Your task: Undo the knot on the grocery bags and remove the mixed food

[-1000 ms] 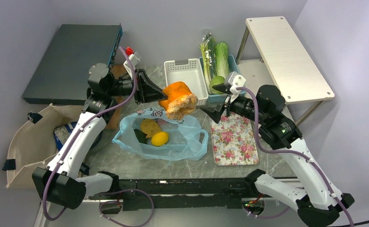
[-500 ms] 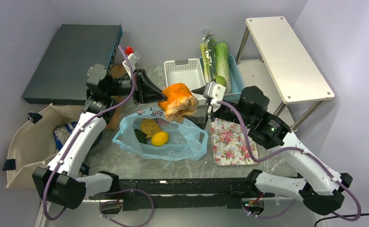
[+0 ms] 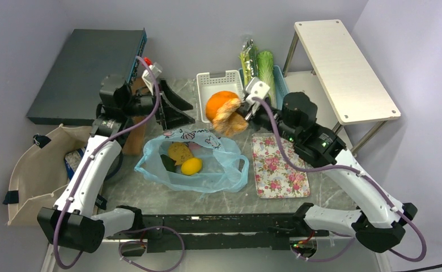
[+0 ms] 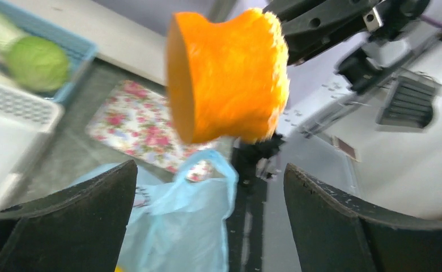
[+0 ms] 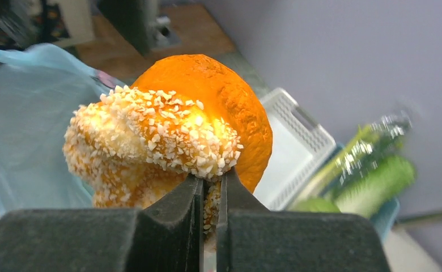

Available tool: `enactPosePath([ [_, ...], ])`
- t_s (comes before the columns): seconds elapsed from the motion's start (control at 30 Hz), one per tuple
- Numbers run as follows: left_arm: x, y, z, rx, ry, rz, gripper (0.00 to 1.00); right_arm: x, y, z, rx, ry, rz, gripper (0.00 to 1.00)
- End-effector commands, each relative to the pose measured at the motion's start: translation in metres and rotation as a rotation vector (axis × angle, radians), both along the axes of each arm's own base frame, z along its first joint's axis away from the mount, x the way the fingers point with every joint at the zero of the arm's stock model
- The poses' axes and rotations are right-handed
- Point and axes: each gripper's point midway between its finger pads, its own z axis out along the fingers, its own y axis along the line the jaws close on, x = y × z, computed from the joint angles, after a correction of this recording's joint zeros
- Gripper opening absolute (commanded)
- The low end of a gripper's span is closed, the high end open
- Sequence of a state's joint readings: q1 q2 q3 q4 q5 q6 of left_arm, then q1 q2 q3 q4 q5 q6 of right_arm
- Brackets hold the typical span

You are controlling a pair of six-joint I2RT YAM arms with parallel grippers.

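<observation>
The orange doughnut with a crumb-coated side hangs in the air in front of the white basket. My right gripper is shut on its lower edge. To its left, my left gripper stands open and empty, and the doughnut shows beyond its fingers. The light-blue plastic bag lies open on the table, holding a brown bread slice, a dark avocado and a yellow fruit. No knot shows; its handle loops lie apart.
A beige canvas tote lies left, with a blue chip bag inside. A blue basket at the back holds green stalks, napa cabbage and a round cabbage. A floral mat lies right, a shelf beyond.
The left gripper opened, let go of the doughnut and drew back left. The right gripper came in, shut on the doughnut and carried it back and to the right.
</observation>
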State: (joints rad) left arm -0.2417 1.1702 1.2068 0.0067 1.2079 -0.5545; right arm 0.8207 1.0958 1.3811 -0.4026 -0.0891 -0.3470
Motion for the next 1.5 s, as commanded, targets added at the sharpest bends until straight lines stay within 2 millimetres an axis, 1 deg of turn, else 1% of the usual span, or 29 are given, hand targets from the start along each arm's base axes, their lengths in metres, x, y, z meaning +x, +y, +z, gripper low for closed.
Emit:
enactPosePath([
  [0.0,0.023,0.027,0.004,0.095,-0.144,0.144,0.99,0.012,-0.056,-0.008,0.006,0.125,-0.178,0.00],
  [0.03,0.024,0.029,0.002,0.118,-0.154,0.160,0.99,0.017,-0.071,-0.018,-0.021,0.149,-0.218,0.00],
  [0.07,0.024,0.031,0.002,0.132,-0.184,0.167,0.99,0.018,-0.083,-0.033,-0.063,0.179,-0.248,0.00],
  [0.17,0.020,0.033,0.002,0.140,-0.220,0.174,0.99,0.019,-0.120,-0.088,-0.194,0.317,-0.314,0.00],
  [0.2,0.018,0.033,0.001,0.139,-0.218,0.173,0.99,0.020,-0.133,-0.101,-0.220,0.358,-0.339,0.00],
  [0.23,0.017,0.033,-0.001,0.138,-0.215,0.171,0.99,0.020,-0.144,-0.119,-0.252,0.409,-0.353,0.00],
  [0.3,0.015,0.033,-0.004,0.136,-0.210,0.168,0.99,0.019,-0.162,-0.148,-0.315,0.486,-0.363,0.00],
  [0.43,0.010,0.034,-0.012,0.161,-0.207,0.144,0.99,0.009,-0.183,-0.212,-0.489,0.606,-0.337,0.08],
  [0.47,0.011,0.035,-0.015,0.182,-0.235,0.140,0.99,0.007,-0.188,-0.224,-0.511,0.628,-0.332,0.08],
  [0.53,0.006,0.038,-0.025,0.221,-0.233,0.126,1.00,0.005,-0.193,-0.245,-0.550,0.661,-0.318,0.09],
  [0.6,0.001,0.041,-0.034,0.276,-0.331,0.102,0.99,0.007,-0.196,-0.259,-0.579,0.668,-0.312,0.09],
  [0.67,-0.008,0.046,-0.053,0.353,-0.418,0.072,0.99,0.009,-0.200,-0.276,-0.610,0.683,-0.308,0.09],
  [0.73,-0.019,0.053,-0.079,0.446,-0.497,0.032,0.99,0.006,-0.203,-0.293,-0.640,0.729,-0.291,0.10],
  [0.8,-0.028,0.060,-0.103,0.532,-0.548,-0.013,0.99,0.006,-0.205,-0.306,-0.648,0.763,-0.282,0.13],
  [0.87,-0.038,0.067,-0.122,0.592,-0.584,-0.056,0.98,0.009,-0.208,-0.315,-0.657,0.760,-0.282,0.15],
  [0.9,-0.038,0.070,-0.129,0.626,-0.603,-0.056,0.98,0.011,-0.210,-0.318,-0.661,0.755,-0.286,0.17],
  [0.93,-0.038,0.073,-0.136,0.654,-0.619,-0.058,0.97,0.013,-0.210,-0.320,-0.662,0.752,-0.287,0.21],
  [0.97,-0.039,0.076,-0.144,0.680,-0.636,-0.063,0.97,0.015,-0.209,-0.320,-0.662,0.754,-0.287,0.26],
  [1.0,-0.040,0.078,-0.155,0.710,-0.646,-0.073,0.96,0.015,-0.209,-0.320,-0.659,0.760,-0.285,0.34],
  [1.1,-0.040,0.085,-0.178,0.795,-0.707,-0.100,0.91,0.017,-0.207,-0.317,-0.648,0.771,-0.283,0.54],
  [1.17,-0.038,0.085,-0.186,0.821,-0.751,-0.096,0.88,0.020,-0.205,-0.309,-0.631,0.764,-0.289,0.65],
  [1.23,-0.036,0.081,-0.192,0.830,-0.789,-0.106,0.83,0.026,-0.203,-0.297,-0.606,0.743,-0.302,0.73],
  [1.3,-0.032,0.073,-0.199,0.850,-0.823,-0.126,0.77,0.033,-0.199,-0.282,-0.575,0.718,-0.309,0.76],
  [1.37,-0.027,0.062,-0.206,0.883,-0.845,-0.146,0.68,0.040,-0.195,-0.270,-0.543,0.691,-0.316,0.78],
  [1.43,-0.019,0.053,-0.212,0.909,-0.843,-0.140,0.59,0.045,-0.189,-0.259,-0.505,0.663,-0.314,0.81],
  [1.47,-0.014,0.050,-0.216,0.922,-0.839,-0.139,0.56,0.048,-0.186,-0.251,-0.481,0.649,-0.314,0.82],
])
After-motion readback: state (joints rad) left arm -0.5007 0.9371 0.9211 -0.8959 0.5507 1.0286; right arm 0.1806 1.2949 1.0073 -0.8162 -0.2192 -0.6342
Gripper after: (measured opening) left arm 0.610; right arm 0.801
